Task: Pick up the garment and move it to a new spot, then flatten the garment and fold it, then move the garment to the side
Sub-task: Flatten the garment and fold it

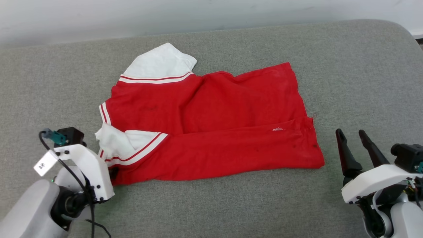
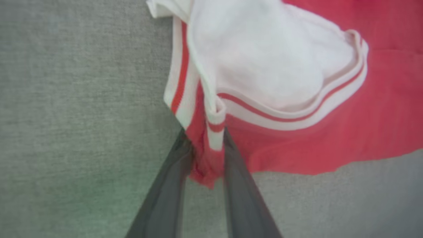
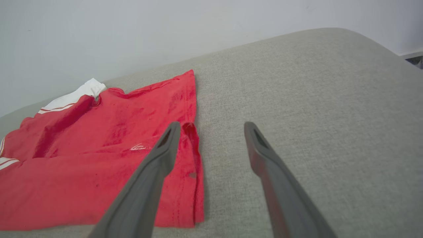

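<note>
The garment (image 1: pixel 214 122), a red shirt with white sleeves and striped trim, lies folded lengthwise across the grey surface. Its near long edge is doubled over, one white sleeve (image 1: pixel 158 62) points to the far side, and the other sleeve (image 1: pixel 129 142) lies crumpled at the near left corner. In the left wrist view my left gripper (image 2: pixel 206 142) is shut on the garment (image 2: pixel 330 132), pinching red cloth and striped trim at that corner. My right gripper (image 1: pixel 350 133) stands open just right of the hem, nothing between its fingers (image 3: pixel 165 155); the garment's hem (image 3: pixel 195 158) lies beside them.
The grey padded surface (image 1: pixel 357 76) stretches across the whole view, with a pale wall (image 1: pixel 132 16) behind its far edge. Its rounded far right corner (image 1: pixel 401 29) ends near a dark gap. Bare fabric lies in front of and to the right of the shirt.
</note>
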`<state>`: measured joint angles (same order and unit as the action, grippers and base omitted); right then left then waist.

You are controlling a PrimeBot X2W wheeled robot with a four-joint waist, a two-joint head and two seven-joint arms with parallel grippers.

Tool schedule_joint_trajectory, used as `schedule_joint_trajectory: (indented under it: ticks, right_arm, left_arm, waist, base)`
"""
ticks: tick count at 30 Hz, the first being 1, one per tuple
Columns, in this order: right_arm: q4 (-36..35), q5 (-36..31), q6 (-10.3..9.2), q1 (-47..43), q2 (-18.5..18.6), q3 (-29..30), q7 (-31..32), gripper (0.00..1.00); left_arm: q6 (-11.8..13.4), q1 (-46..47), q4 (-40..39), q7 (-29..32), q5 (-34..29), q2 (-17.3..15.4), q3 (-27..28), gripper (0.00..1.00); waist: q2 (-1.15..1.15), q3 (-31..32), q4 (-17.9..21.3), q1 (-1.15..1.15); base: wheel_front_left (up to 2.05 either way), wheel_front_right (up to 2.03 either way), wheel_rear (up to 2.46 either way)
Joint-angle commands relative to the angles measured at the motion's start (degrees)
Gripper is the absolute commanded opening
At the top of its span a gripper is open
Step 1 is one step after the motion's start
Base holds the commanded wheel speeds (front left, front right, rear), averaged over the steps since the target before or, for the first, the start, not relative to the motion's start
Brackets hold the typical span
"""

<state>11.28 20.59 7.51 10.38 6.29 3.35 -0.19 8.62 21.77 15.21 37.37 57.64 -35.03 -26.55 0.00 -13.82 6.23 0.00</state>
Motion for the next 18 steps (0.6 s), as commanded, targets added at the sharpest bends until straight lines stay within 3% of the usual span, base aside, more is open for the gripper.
schedule_joint_trajectory:
  ticks: [1, 7, 18]
  right_arm:
    - [0.0, -0.2, -0.05, 0.7, 0.6, 0.3, 0.1, 1.00]
    - [1.6, 2.2, -0.06, 1.5, 2.2, 1.0, 4.2, 1.00]
    - [2.2, 8.9, -0.05, 5.1, 8.7, -5.6, 30.5, 1.00]
  left_arm:
    - [-0.1, -0.6, 0.6, 0.3, -0.3, 1.6, -1.5, 0.00]
    - [0.6, 0.3, -2.4, -1.6, -1.9, -0.4, -0.5, 0.00]
    - [3.0, -0.1, -10.4, -1.8, -4.0, -2.8, -0.1, 0.00]
  waist:
    - [0.00, 0.1, -0.1, 0.00]
    - [0.00, 0.9, -1.0, 0.00]
    - [0.00, 1.0, -3.0, 0.00]
  base:
    - [0.00, 0.00, 0.00]
    - [0.00, 0.00, 0.00]
    - [0.00, 0.00, 0.00]
